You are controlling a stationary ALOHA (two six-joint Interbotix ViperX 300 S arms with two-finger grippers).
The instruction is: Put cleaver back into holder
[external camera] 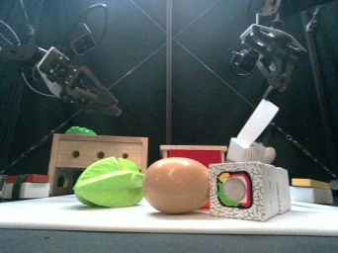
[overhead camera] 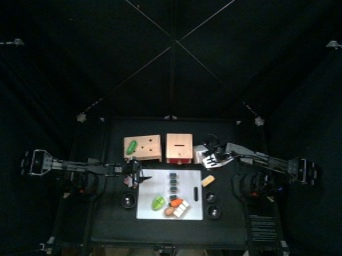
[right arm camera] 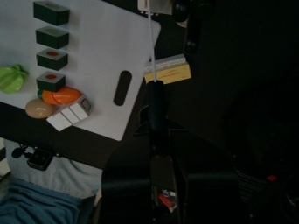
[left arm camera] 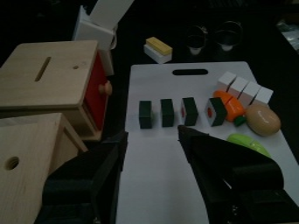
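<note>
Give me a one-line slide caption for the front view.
Right gripper lifts the cleaver above the holder; toy food sits in front.

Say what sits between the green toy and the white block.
A round orange toy sits between green toy and white block; front view shows it.

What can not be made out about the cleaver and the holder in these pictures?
- Front view: the holder is mostly hidden behind the toy food pieces; its slots do not show.
- Front view: the lower end of the cleaver is hidden, so what it rests on is unclear.
- Left wrist view: the cleaver is cut off by the picture's edge.
- Top view: the cleaver and the holder's slots are too small to tell.
</note>
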